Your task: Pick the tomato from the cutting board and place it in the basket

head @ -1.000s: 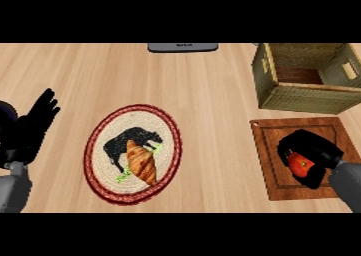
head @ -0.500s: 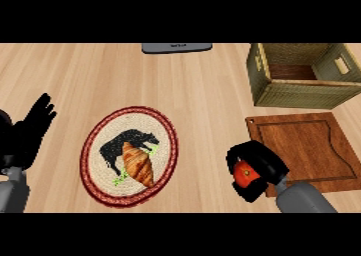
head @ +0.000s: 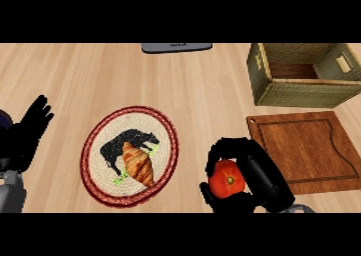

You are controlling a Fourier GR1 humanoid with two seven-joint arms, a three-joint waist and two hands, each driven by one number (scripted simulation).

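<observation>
The right hand (head: 249,177) has its fingers curled round the tomato (head: 226,180), holding it just left of the cutting board (head: 308,150), seemingly above the counter rather than on it. The basket (head: 305,75) stands just beyond the board. Left of the board lies a woven placemat (head: 102,175) with a croissant (head: 139,164). Further left, the left hand (head: 28,132) rests open, fingers up.

A single head view looks steeply down on the pale wooden counter (head: 102,75), close above it, forearms entering from the lower edge.
</observation>
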